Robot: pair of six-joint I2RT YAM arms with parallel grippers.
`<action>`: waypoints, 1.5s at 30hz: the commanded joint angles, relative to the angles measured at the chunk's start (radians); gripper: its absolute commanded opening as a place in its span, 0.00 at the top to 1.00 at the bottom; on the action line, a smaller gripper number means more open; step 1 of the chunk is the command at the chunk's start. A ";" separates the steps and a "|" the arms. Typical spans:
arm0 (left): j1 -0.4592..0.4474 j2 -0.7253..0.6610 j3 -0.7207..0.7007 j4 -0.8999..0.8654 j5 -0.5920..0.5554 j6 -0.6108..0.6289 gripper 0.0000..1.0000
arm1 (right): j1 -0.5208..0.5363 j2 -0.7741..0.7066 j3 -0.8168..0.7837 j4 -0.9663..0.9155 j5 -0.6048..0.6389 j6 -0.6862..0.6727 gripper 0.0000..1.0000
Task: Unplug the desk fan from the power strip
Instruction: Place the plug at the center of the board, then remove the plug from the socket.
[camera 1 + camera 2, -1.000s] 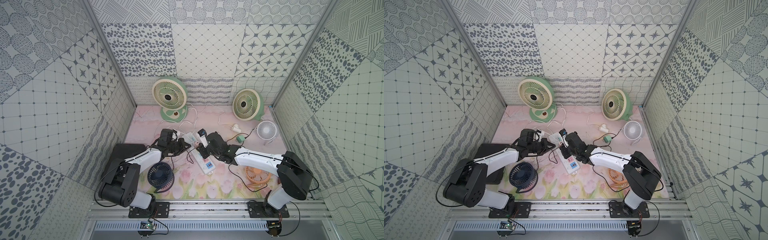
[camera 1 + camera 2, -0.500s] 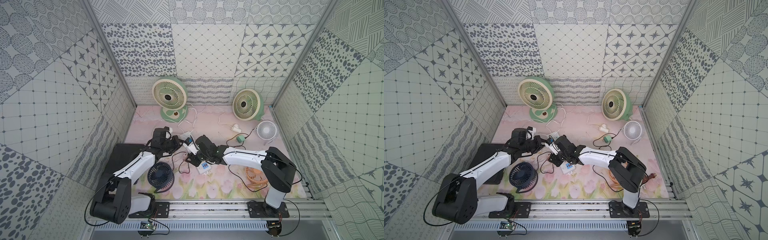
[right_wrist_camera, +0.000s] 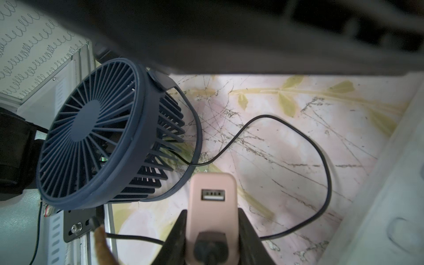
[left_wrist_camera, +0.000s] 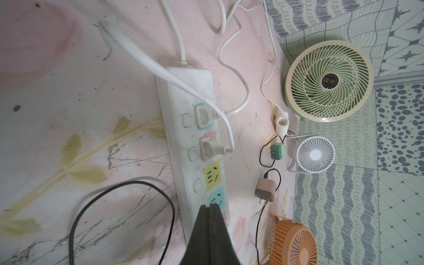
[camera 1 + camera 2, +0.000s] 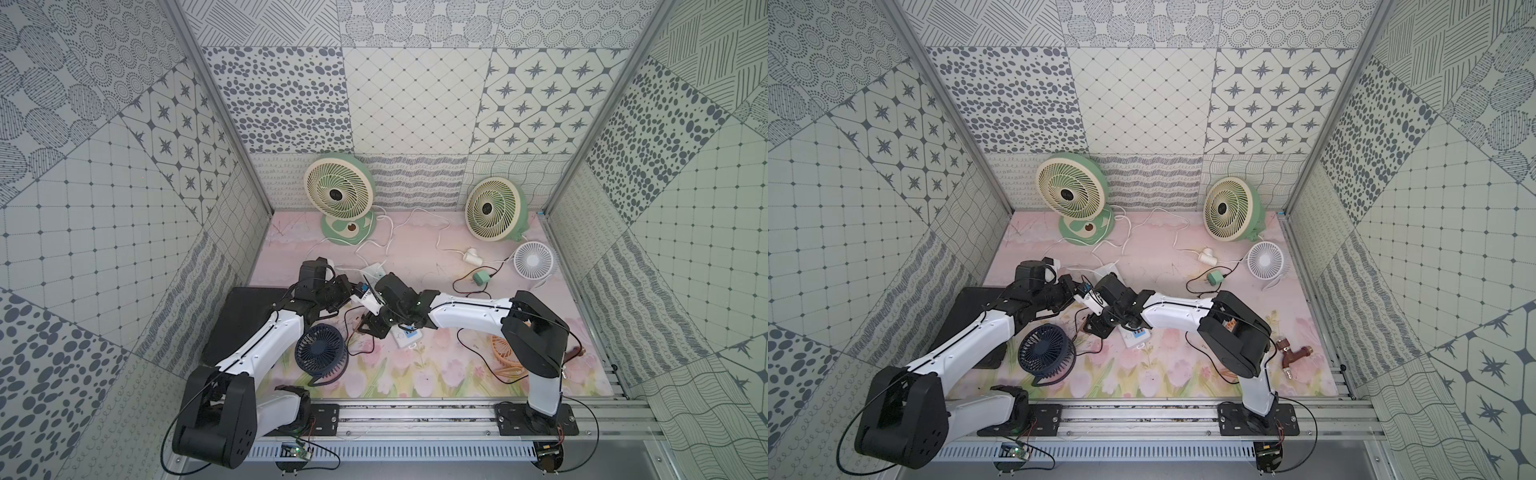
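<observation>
Lying on the pink flowered mat [image 5: 436, 257], the power strip [image 5: 406, 340] is seen in both top views near the middle of the floor. Only its near end with the blue panel and a little of its far end are shown, because the rest is covered by the right arm [image 5: 469, 311]. The left arm [image 5: 266, 345] is stretched to the same place, and the two wrists are found close together above the strip. A navy fan [image 5: 321, 351] is stood just beside the left arm.

In the left wrist view the strip is shown along its length. One white plug [image 4: 203, 115] is seated in a socket near the cord end and a second white plug [image 4: 207, 149] in the next; the yellow socket [image 4: 212, 175] is empty. The left gripper [image 4: 209, 206] is clenched, finger against finger, with nothing between (contact with the strip below cannot be told).

In the right wrist view the right gripper [image 3: 212, 220] is closed on a pink USB adapter [image 3: 212, 183], which is grasped by its two sides. A black cable [image 3: 298, 128] is laid in a loop on the mat from the fan's side to behind the gripper.
</observation>
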 commanded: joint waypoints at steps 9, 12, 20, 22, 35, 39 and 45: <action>0.009 0.009 -0.012 0.014 -0.021 0.025 1.00 | 0.027 0.053 0.013 -0.010 -0.018 -0.006 0.64; 0.009 0.031 -0.012 0.026 -0.008 0.024 1.00 | 0.027 0.049 0.012 -0.009 -0.012 -0.007 0.60; 0.009 0.054 -0.011 0.043 0.014 0.025 1.00 | -0.019 -0.032 -0.026 -0.009 0.040 0.001 0.51; 0.009 0.061 -0.011 0.051 0.028 0.024 1.00 | -0.039 -0.066 -0.041 -0.009 0.053 0.001 0.51; 0.008 0.183 -0.008 0.171 0.182 -0.031 1.00 | -0.131 -0.162 -0.085 0.029 0.337 0.087 0.51; 0.007 0.230 -0.008 0.226 0.237 -0.059 1.00 | -0.141 -0.135 -0.057 0.033 0.411 0.122 0.51; -0.002 0.275 -0.010 0.272 0.269 -0.081 1.00 | -0.156 -0.056 0.011 0.036 0.423 0.154 0.53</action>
